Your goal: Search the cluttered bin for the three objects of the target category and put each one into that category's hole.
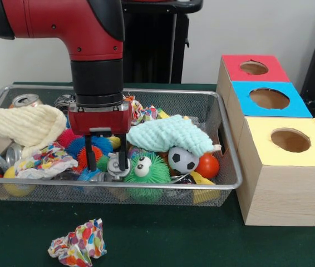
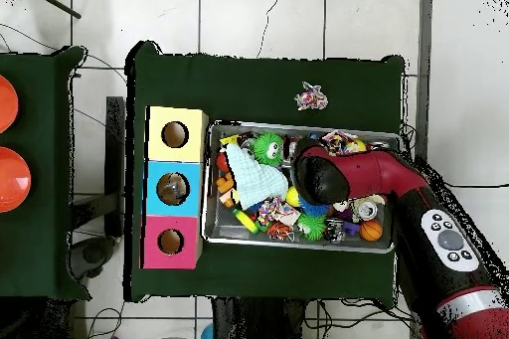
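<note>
The red and black arm [image 1: 90,33] is reaching down into the wire bin [image 1: 227,150], which is sitting on the green desk [image 1: 174,239] beside a row of three wooden boxes. The gripper [image 1: 107,161] is hanging low over the clutter with its two dark fingers [image 1: 91,158] fully parted, and nothing is visibly caught between them. Its tips are sitting among spiky balls, just beside a green fuzzy toy with googly eyes [image 1: 144,172].

A mint cloth [image 1: 168,136] is lying over the toys toward the box end of the bin, with a small soccer ball [image 1: 182,159] and an orange ball [image 1: 207,166] tucked under its edge. A pale yellow cloth [image 1: 21,125] is draping over the opposite end, near a can [image 1: 25,100].

The boxes are standing at the bin's end: the red-topped box [image 1: 255,68], the blue-topped box [image 1: 269,99] and the yellow-topped box [image 1: 288,142], each with a round hole. A crumpled colourful paper [image 1: 78,243] is lying on the desk outside the bin, near the desk's edge.
</note>
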